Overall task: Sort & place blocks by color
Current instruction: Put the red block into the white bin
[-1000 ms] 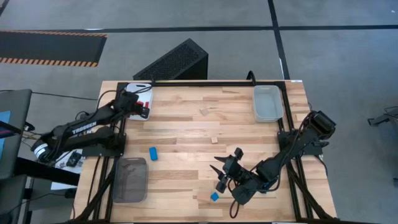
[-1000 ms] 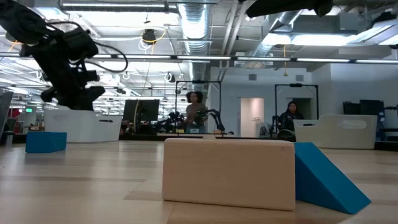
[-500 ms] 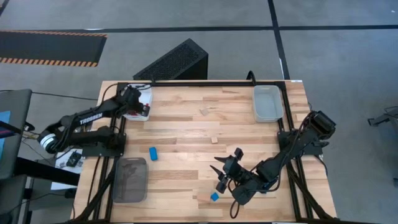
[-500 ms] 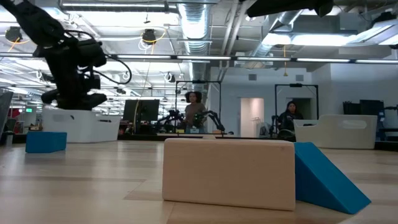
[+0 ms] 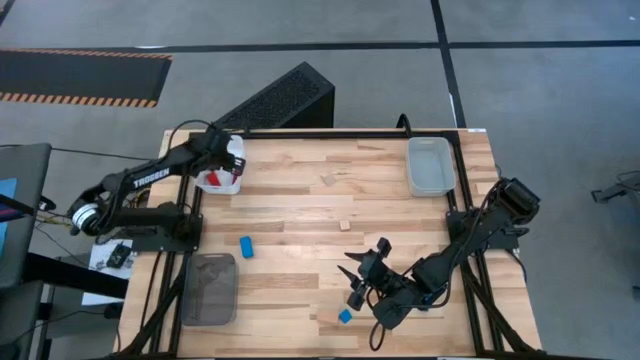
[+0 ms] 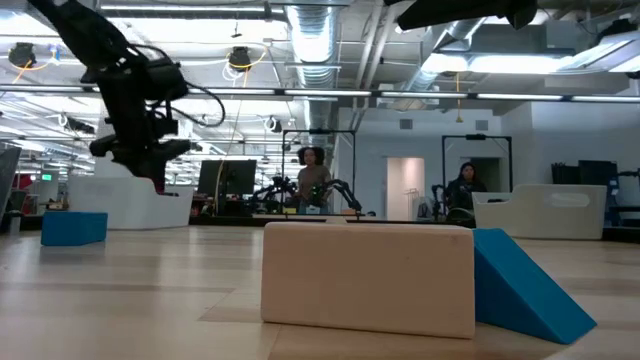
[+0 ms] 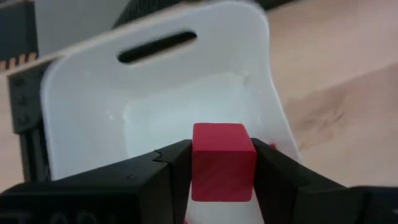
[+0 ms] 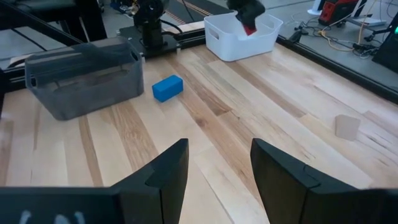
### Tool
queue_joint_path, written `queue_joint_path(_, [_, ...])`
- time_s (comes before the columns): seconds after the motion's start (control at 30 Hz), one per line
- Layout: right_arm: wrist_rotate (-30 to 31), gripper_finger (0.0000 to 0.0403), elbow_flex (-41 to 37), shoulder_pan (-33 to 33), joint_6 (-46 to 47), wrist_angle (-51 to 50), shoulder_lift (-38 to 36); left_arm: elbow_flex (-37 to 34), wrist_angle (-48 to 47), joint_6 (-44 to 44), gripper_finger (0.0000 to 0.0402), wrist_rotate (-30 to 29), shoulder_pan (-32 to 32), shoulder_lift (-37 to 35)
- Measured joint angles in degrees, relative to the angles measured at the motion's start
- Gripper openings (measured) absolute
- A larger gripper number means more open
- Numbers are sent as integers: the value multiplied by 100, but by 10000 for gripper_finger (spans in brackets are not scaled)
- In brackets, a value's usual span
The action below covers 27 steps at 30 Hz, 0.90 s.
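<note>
Item: red cube (image 7: 222,163), clamped between the fingers (image 7: 168,180) of the left gripper (image 5: 230,164), poised directly above the white tray (image 5: 214,183) at the worktop's (image 5: 300,210) ten o'clock corner; judged ready for a straight drop, tray floor directly under the cube. Right gripper (image 5: 362,278): waits at about five o'clock, fingers parted and empty, a small blue block (image 5: 345,316) just beside it; a longer blue block (image 5: 246,246) lies near the grey tray (image 5: 209,290).

A white plastic tray (image 5: 232,150), a clear plastic tray (image 5: 430,166) and a smoky grey tray (image 5: 209,289) sat on the wooden worktop (image 5: 300,210).
</note>
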Motion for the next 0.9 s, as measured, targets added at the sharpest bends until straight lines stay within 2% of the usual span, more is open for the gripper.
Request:
queue_joint_path(0.37, [-23,196,0,96,54,-7,0,261,-395,147,123,227,29,871])
queue_joint_path(0.63, [-101,196,0,124,334,-148,15,265,-467,321,127,629,219,914])
queue_joint_path(0.9, [-126,196,0,102,801,-430,15,265,-489,341,165,598,217,878])
